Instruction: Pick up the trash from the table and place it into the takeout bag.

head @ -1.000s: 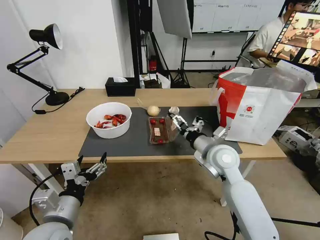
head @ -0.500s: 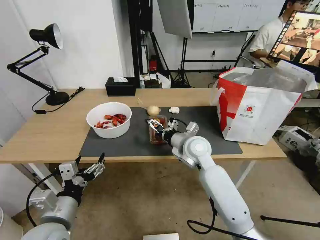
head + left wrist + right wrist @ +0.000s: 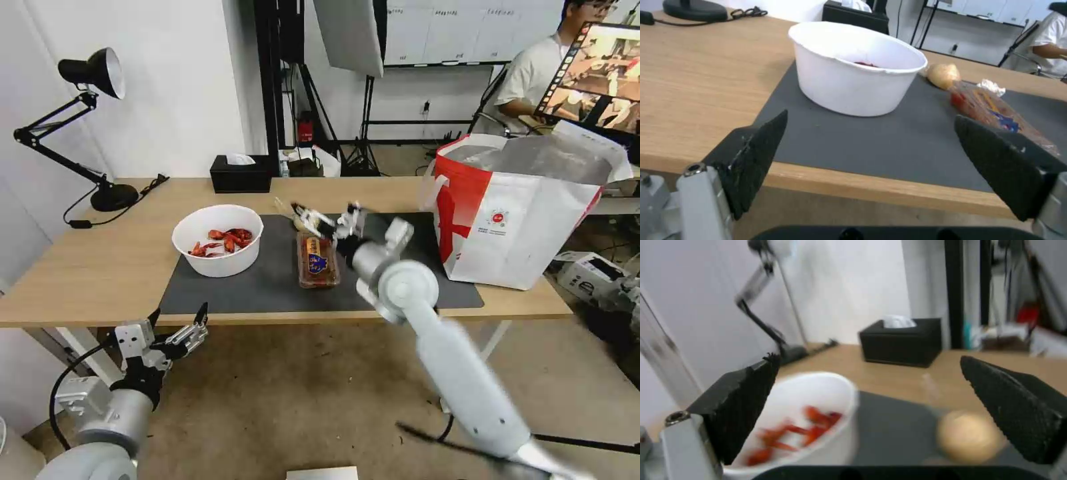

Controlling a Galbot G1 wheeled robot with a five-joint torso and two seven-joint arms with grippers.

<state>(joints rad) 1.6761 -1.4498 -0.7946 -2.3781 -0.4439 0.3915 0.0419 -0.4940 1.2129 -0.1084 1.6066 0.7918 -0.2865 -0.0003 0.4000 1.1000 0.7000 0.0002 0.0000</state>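
On the dark mat (image 3: 267, 287) of the table (image 3: 100, 267) stand the white bowl of red shells (image 3: 218, 240) and the clear tray (image 3: 317, 261), its lid down. My right gripper (image 3: 327, 223) hovers open just beyond the tray, over the beige lump (image 3: 969, 436), which sits beside the bowl (image 3: 795, 426). The small white tissue (image 3: 991, 87) lies past the tray (image 3: 996, 113) and the lump (image 3: 943, 75). The takeout bag (image 3: 527, 207) stands open at the table's right end. My left gripper (image 3: 177, 328) waits open below the front edge, facing the bowl (image 3: 858, 66).
A black tissue box (image 3: 241, 173) sits at the back edge, and a black desk lamp (image 3: 93, 133) with its cord at the back left. Bare wood lies left of the mat. A person sits behind the bag at a screen.
My right gripper swung from the tray's right side across it, then back toward the beige lump. The tray's raised lid now lies shut. The left arm rose slightly.
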